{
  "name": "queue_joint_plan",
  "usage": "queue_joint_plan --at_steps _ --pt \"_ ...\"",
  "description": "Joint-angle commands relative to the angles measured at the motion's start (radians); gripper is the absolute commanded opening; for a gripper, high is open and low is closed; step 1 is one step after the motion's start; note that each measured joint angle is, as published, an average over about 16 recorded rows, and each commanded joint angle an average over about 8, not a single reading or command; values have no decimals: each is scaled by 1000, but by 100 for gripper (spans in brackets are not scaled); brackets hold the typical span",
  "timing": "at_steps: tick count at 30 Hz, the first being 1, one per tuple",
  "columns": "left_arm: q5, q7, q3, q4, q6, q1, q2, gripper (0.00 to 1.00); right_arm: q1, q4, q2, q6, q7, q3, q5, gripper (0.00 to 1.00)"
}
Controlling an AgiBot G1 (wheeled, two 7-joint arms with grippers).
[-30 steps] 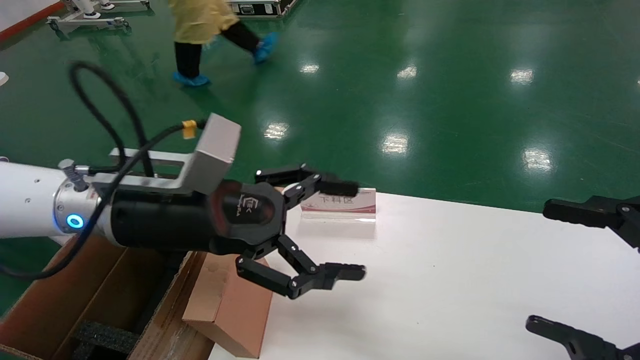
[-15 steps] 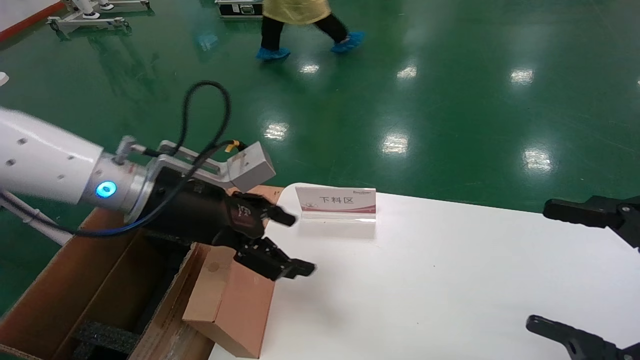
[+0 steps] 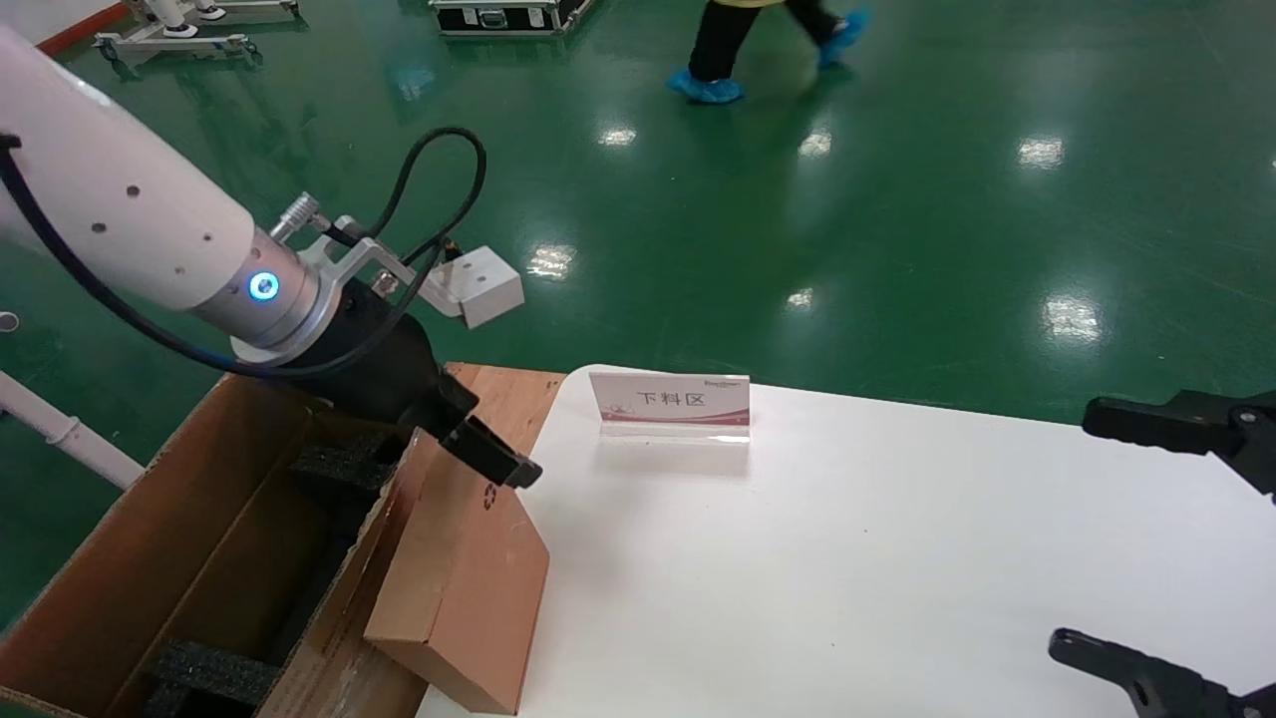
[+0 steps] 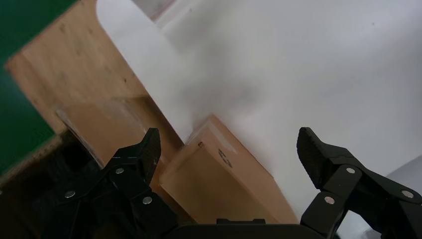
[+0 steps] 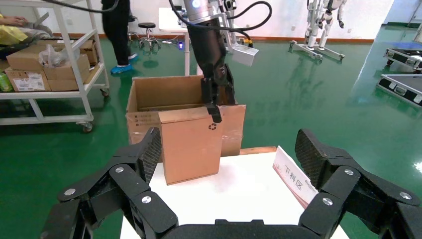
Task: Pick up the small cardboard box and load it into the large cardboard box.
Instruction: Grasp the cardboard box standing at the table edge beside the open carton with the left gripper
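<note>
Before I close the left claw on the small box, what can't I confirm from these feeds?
- Left claw: open in its wrist view; whether either finger touches the small cardboard box is unclear. In the head view the wrist hides one finger.
- Large cardboard box: its floor between the black foam inserts is shadowed and cut by the head view's lower edge.
- Small box's lower edge: where it rests against the carton is hidden.
- Right claw: open, idle, clipped in the head view.

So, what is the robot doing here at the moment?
The left pincer is open and lowered over the top edge of the small cardboard box, one finger on each side, not closed on it. That box stands on the white table, against the large cardboard box. The right pincer waits open at the table's right side.
</note>
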Motion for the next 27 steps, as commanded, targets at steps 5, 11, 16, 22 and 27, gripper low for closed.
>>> queue_joint_plan --at_steps 5,11,16,22,27 --pt "-18 -111 164 -3 -6 -109 13 100 0 0 0 0 0 0 0 100" --pt "-51 -178 282 -5 -13 -177 19 100 0 0 0 0 0 -1 1 100" --pt "-89 -201 349 -6 -25 -205 21 100 0 0 1 1 -1 -1 1 100" --pt "-108 -220 405 -6 -39 -215 22 100 0 0 1 1 -1 -2 1 100" --pt "-113 -235 440 -6 -51 -212 23 100 0 0 1 1 -1 -2 1 100"
